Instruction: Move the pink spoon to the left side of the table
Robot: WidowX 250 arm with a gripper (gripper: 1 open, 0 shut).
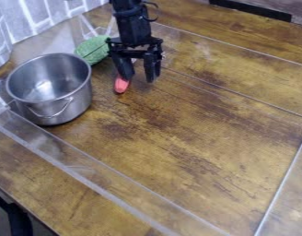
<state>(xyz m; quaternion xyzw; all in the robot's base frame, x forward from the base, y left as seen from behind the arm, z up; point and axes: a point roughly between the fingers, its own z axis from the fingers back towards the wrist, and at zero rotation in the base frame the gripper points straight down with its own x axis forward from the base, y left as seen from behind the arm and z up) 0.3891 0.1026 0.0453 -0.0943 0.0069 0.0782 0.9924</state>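
Observation:
The pink spoon (121, 85) lies on the dark wooden table (203, 120), just right of the steel pot. Only its salmon-red part shows below the gripper's finger nearer the pot; its upper end is hidden by the finger. My gripper (137, 74) hangs just above and a little behind the spoon, with its black fingers (151, 70) spread apart and nothing between them. It is open and not holding the spoon.
A steel pot (49, 88) stands at the left. A green ribbed oval thing (95, 48) lies behind the pot, next to the gripper. Clear plastic strips (104, 175) run across the table. A grey wall is at the far left.

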